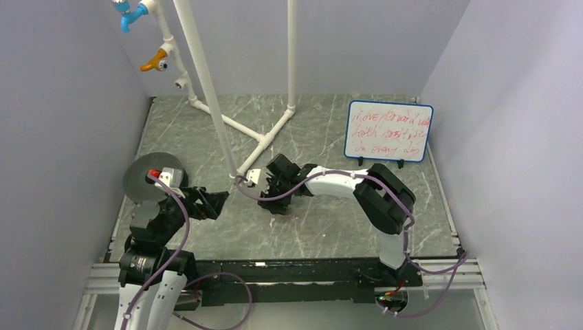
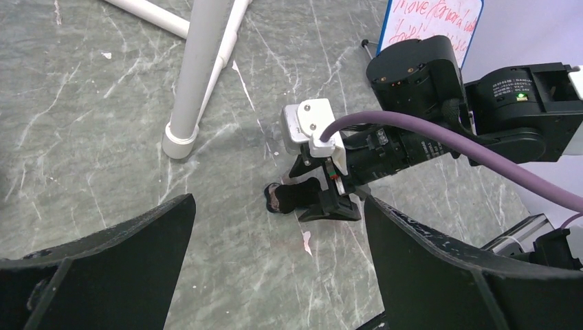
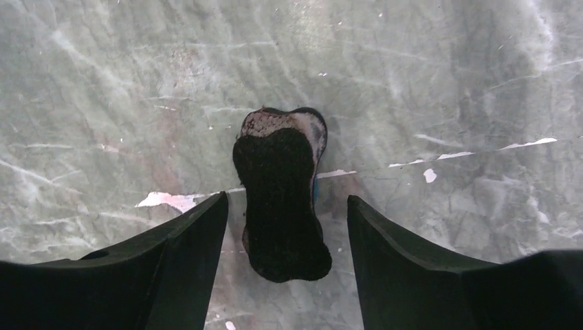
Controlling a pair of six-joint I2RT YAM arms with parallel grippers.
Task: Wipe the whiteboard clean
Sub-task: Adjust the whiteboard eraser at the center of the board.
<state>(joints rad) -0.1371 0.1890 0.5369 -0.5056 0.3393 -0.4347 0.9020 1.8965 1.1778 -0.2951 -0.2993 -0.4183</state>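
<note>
The small white rectangular whiteboard with a thin blue rim (image 1: pixel 388 130) is standing near the far right corner of the grey marbled tabletop (image 1: pixel 206 130). It is leaning back on a thin black wire stand (image 1: pixel 401 163) and carrying three lines of red handwriting, so nothing is wiped yet.

Near the middle of the tabletop the right gripper (image 1: pixel 273 199) is hovering low over a dark, oblong felt eraser (image 3: pixel 282 199). Its fingers are straddling the eraser's long sides with a sliver of stone showing on each side, so they are not pinching it. The left gripper (image 1: pixel 218 201) is waiting wide open and empty toward the left edge.

The board is looking light, stiff and slick-faced. Because it is only propped up, wiping pressure is likely to push it back or tip it. Bracing it by the blue rim at a side edge seems the safest hold. The eraser is looking soft and light, and is best taken across its narrow width.
</note>
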